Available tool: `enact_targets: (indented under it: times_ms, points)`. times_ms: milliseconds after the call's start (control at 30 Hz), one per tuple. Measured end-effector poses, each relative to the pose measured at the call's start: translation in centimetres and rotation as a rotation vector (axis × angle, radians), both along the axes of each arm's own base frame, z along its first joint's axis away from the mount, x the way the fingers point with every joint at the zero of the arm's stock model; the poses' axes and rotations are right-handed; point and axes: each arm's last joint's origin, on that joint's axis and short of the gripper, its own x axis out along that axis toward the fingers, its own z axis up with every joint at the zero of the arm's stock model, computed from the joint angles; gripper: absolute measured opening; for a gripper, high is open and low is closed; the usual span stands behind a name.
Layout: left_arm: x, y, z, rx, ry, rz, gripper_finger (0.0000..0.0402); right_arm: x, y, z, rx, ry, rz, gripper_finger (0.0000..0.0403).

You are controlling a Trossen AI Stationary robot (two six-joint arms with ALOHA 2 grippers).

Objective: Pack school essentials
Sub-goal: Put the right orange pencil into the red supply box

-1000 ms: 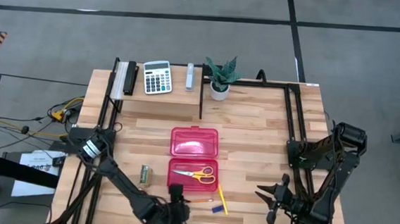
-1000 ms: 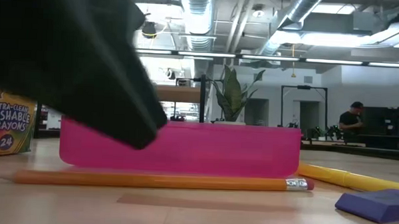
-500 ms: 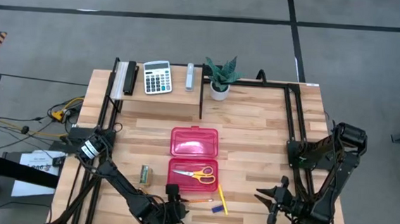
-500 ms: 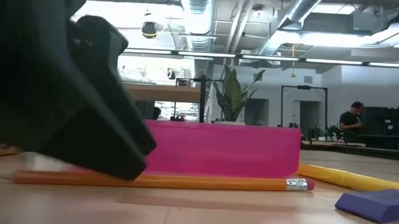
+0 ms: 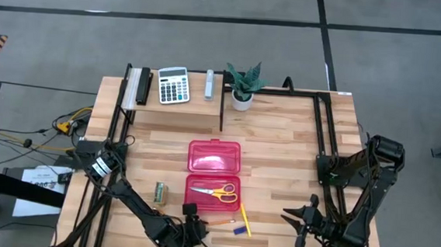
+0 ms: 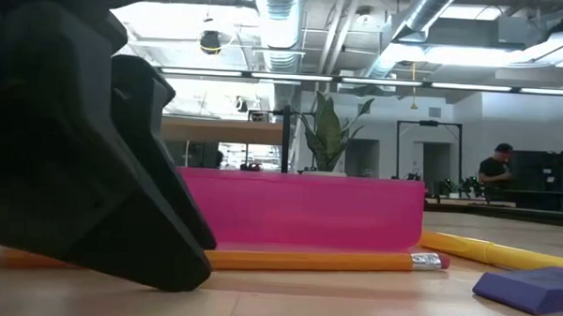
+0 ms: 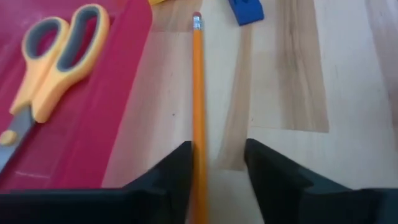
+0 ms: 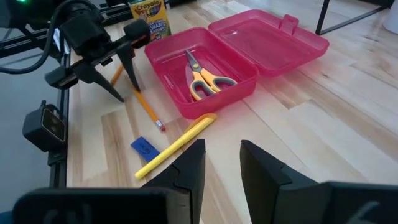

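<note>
An open pink case (image 5: pixel 215 174) holds the yellow-handled scissors (image 5: pixel 217 191). Along its near wall lies the orange pencil (image 5: pixel 217 221), flat on the table. To the pencil's right are the yellow stick (image 5: pixel 244 219) and the blue eraser (image 5: pixel 239 230). The crayon box (image 5: pixel 160 192) stands left of the case. My left gripper (image 7: pixel 217 146) is open and down at the table over the pencil's pointed half, one finger on each side. My right gripper (image 5: pixel 298 221) waits open near the right near corner. My left gripper straddles the orange pencil (image 7: pixel 198 124) across its length, coming from above and slanting from the near side. The pencil runs close along the inner side of one finger (image 7: pixel 177 171). I cannot tell if they touch. The pencil lies flat on the table.
A raised shelf at the far edge carries a white calculator (image 5: pixel 173 84), and a potted plant (image 5: pixel 243 82) stands to the right of the shelf. Black frame rails run along both table sides. Bare wood lies between the case and my right gripper. A person stands far off in the room (image 6: pixel 495 170).
My left gripper has come down to the table over the pencil's pointed half, its fingers now standing on the wood. The pencil has been nudged slightly along its length toward its eraser end.
</note>
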Motion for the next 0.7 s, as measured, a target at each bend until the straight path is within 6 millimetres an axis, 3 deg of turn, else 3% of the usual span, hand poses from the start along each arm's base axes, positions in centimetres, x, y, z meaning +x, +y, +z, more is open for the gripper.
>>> enact_targets:
  times_ms: [167, 400, 700]
  points:
    - [0.1, 0.4, -0.2, -0.058, 0.050, 0.020, 0.0016, 0.0, 0.0, 0.0, -0.001, 0.000, 0.000, 0.0108]
    - [0.5, 0.9, -0.2, -0.070, 0.049, 0.036, 0.0004, 0.0, 0.0, 0.0, -0.004, 0.001, 0.000, 0.0108]
    - [1.9, -0.1, 1.7, -0.024, 0.019, 0.015, 0.0001, 0.0, 0.0, 0.0, -0.004, 0.001, 0.000, 0.0108]
